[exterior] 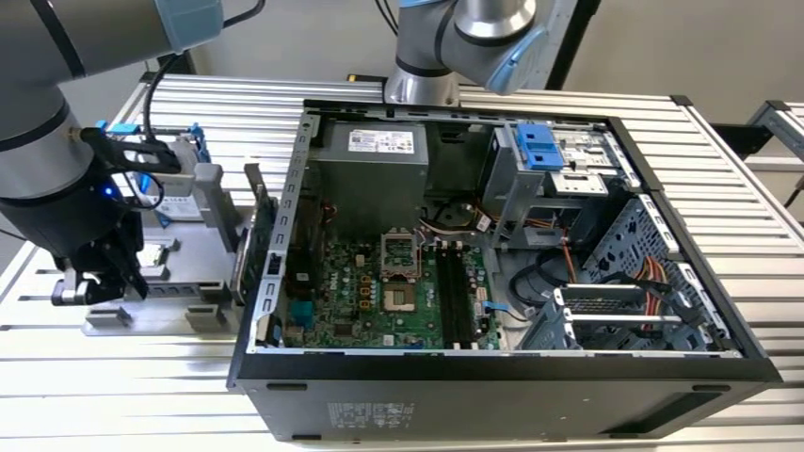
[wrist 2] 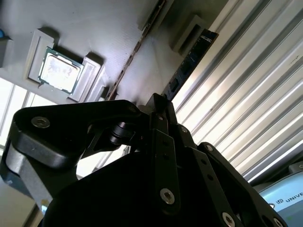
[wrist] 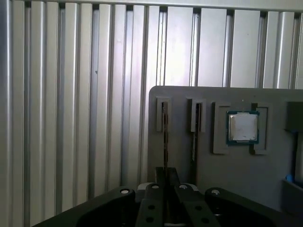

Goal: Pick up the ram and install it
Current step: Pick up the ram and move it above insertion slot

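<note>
The ram [wrist: 164,137] is a thin stick held on edge between my fingers, clear of its slot in the grey holder plate [wrist: 236,175]. In the second wrist view the ram [wrist 2: 187,66] shows as a dark strip leading to my fingertips. My gripper [wrist: 165,172] [wrist 2: 158,101] is down over the near end of the stick, its black fingers [wrist: 157,182] drawn close on both sides of it. In the exterior view my gripper [exterior: 107,282] hangs low over the holder plate [exterior: 164,282], at the exterior view's left of the open computer case. The motherboard's black slots [exterior: 455,301] lie apart inside the case.
A second thin stick [wrist: 194,137] stands in the neighbouring slot, and a square processor chip [wrist: 243,126] [wrist 2: 59,71] sits beside it. A green card [exterior: 258,245] and a silver drive [exterior: 164,179] stand between holder and case [exterior: 503,377]. Another arm's base [exterior: 427,66] rises behind the case.
</note>
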`<state>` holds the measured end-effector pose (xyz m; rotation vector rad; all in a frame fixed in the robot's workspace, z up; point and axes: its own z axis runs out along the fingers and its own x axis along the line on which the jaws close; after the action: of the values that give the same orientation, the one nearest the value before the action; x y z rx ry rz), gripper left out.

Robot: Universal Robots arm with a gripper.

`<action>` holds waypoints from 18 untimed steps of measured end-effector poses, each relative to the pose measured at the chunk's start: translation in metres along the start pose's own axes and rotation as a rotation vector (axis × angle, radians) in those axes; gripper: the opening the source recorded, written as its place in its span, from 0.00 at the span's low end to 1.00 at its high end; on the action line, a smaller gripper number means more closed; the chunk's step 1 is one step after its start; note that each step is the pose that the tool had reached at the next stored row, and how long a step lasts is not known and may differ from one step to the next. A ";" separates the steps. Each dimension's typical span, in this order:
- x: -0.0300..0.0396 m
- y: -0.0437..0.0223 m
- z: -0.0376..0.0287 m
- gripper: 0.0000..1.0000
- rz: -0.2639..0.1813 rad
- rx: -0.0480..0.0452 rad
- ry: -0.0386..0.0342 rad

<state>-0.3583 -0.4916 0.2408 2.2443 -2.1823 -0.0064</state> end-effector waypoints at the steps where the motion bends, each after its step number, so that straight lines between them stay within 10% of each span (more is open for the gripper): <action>1: 0.0000 0.0000 0.0000 0.00 0.000 0.0001 0.0000; 18: 0.0003 0.0001 -0.0050 0.00 0.000 0.0000 -0.0023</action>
<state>-0.3583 -0.4918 0.2457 2.2454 -2.1836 -0.0090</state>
